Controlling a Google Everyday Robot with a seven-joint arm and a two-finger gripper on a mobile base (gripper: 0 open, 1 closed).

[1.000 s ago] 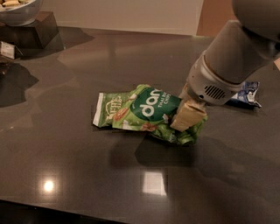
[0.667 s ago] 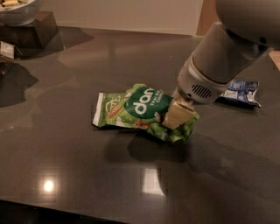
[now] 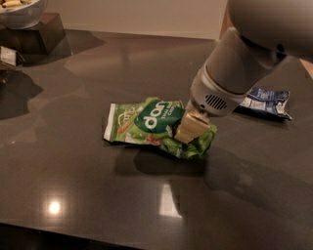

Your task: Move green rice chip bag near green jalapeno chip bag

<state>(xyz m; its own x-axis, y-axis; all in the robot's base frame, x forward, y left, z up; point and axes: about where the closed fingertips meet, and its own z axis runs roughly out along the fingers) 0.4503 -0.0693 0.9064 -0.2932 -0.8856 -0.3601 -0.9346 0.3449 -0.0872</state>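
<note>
The green rice chip bag [image 3: 161,119], puffy lime-green with a dark green circle and white letters, lies in the middle of the dark table. Its left part overlaps the green jalapeno chip bag [image 3: 119,123], a flatter green bag with a white left end that lies directly to its left. My gripper [image 3: 190,128] comes down from the upper right. Its cream fingers [image 3: 193,123] are opening at the crumpled right end of the rice chip bag. That end looks slightly raised, with a shadow under it.
A dark blue bag [image 3: 266,100] lies to the right, behind my arm. A dark block with a white bowl [image 3: 22,12] stands at the back left corner. The glossy table [image 3: 73,195] shows light reflections in front.
My gripper has moved left with the rice chip bag in it. The bag now lies against and partly over the jalapeno bag. The jalapeno bag and blue bag have not moved.
</note>
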